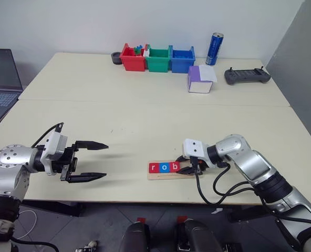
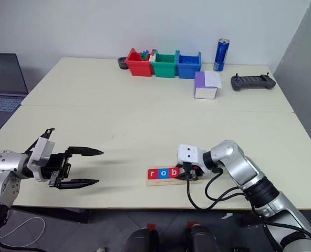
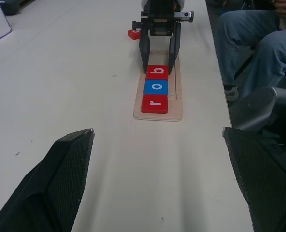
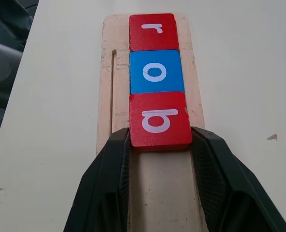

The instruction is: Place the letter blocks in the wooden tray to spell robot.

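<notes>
You see the wooden tray (image 1: 168,173) at the worktop's (image 1: 145,115) near edge, holding r, o, b. The right tool (image 4: 160,145) is clamped on the red b block (image 4: 160,121); the left tool (image 1: 92,160) hovers left, fingers apart

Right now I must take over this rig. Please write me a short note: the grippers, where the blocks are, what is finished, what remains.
Left gripper: open, holds nothing, hovers above the table away from the tray.
Right gripper: fingers closed on both sides of the red b block, which already lies in the wooden tray.
Done: red r block, blue o block and b sit in a row in the tray.
Left: second o and t. One red block lies on the table beside the tray; I cannot read its letter.
</notes>
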You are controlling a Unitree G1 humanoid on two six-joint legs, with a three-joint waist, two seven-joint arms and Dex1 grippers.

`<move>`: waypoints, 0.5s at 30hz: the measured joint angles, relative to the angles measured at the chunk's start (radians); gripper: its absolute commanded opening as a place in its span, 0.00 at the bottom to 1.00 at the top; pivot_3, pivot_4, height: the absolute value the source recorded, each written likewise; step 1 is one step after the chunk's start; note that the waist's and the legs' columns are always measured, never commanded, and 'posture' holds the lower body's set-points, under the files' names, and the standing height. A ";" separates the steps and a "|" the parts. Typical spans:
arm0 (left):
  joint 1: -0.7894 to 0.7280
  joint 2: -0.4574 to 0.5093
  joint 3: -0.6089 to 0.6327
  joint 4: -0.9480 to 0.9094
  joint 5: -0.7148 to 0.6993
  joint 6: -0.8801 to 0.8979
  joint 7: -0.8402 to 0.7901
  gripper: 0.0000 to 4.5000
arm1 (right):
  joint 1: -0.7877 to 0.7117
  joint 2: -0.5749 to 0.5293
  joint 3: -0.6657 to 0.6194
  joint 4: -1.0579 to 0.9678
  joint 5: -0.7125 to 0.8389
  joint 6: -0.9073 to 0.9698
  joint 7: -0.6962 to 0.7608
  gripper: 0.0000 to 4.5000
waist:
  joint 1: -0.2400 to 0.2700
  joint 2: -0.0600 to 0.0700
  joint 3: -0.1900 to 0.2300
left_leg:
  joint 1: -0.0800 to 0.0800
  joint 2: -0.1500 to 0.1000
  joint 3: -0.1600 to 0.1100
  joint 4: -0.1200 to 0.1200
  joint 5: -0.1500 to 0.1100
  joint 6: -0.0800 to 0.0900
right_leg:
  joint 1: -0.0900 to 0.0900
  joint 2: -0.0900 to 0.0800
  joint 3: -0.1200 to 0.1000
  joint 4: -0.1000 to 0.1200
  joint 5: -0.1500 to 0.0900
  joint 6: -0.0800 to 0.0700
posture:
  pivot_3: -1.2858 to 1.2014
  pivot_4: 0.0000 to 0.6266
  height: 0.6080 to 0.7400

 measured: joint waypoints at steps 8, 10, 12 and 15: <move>0.000 0.000 0.000 0.003 0.000 0.000 0.000 1.00 | 0.000 0.000 0.003 -0.007 -0.003 0.004 0.000 0.61 | 0.000 0.000 0.000 | 0.000 0.000 0.000 0.000 0.000 0.000 | 0.000 0.000 0.000 0.000 0.000 0.000 | 0.52 0.24 1.00; 0.000 0.000 0.000 0.005 0.000 -0.001 0.000 1.00 | 0.000 -0.001 0.005 -0.012 -0.002 0.010 0.001 0.77 | 0.000 0.000 0.000 | 0.000 0.000 0.000 0.000 0.000 0.000 | 0.000 0.000 0.000 0.000 0.000 0.000 | 0.52 0.24 1.00; -0.001 0.000 -0.001 0.005 0.000 -0.001 0.000 1.00 | 0.001 -0.004 0.005 -0.020 0.004 0.014 0.007 0.84 | 0.000 0.000 0.000 | 0.000 0.000 0.000 0.000 0.000 0.000 | 0.000 0.000 0.000 0.000 0.000 0.000 | 0.52 0.24 1.00; -0.007 0.000 -0.002 0.007 0.000 -0.001 0.000 1.00 | 0.018 -0.015 -0.020 -0.055 0.043 0.036 0.019 0.84 | 0.000 0.000 0.000 | 0.000 0.000 0.000 0.000 0.000 0.000 | 0.000 0.000 0.000 0.000 0.000 0.000 | 0.52 0.24 1.00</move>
